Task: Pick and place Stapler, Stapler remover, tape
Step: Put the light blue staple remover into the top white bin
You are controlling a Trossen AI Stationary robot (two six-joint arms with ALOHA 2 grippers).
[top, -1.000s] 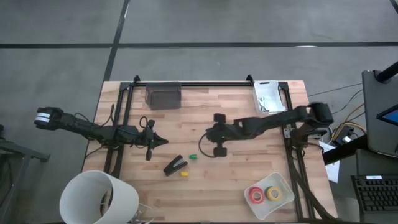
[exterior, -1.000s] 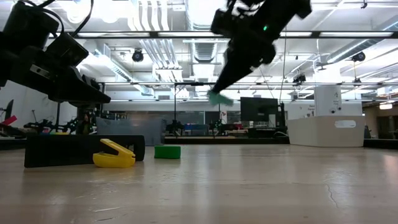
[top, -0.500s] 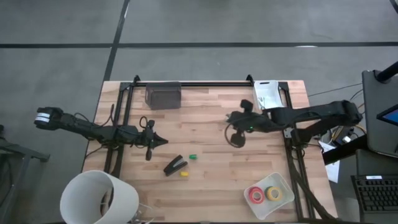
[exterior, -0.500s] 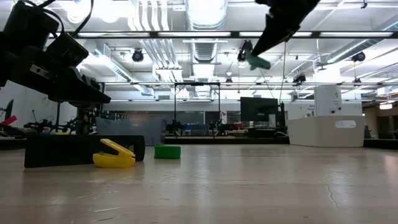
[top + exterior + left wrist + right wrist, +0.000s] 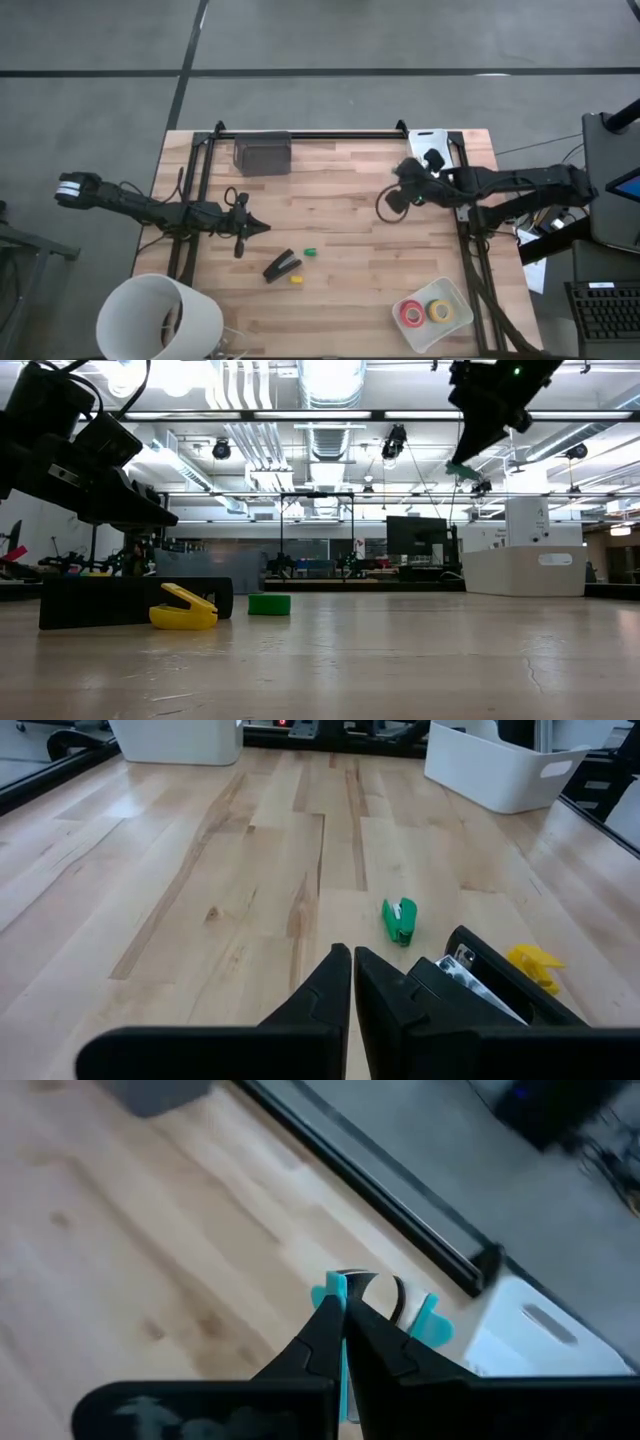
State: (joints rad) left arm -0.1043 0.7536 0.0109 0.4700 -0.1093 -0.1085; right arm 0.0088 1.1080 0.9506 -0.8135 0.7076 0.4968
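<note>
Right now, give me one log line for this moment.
right gripper: shut on teal remover, raised near white bin | left gripper: shut, idle | stapler: on table

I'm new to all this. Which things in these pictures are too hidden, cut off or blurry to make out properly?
- Black wedge-shaped stapler: left wrist view, partly behind the left gripper fingers.
- Teal clawed staple remover: right wrist view, blurred, and the right gripper covers its middle.
- White bin's contents: high view, too small to tell.
- Large white cylinder: high view, cut off by the bottom edge.
</note>
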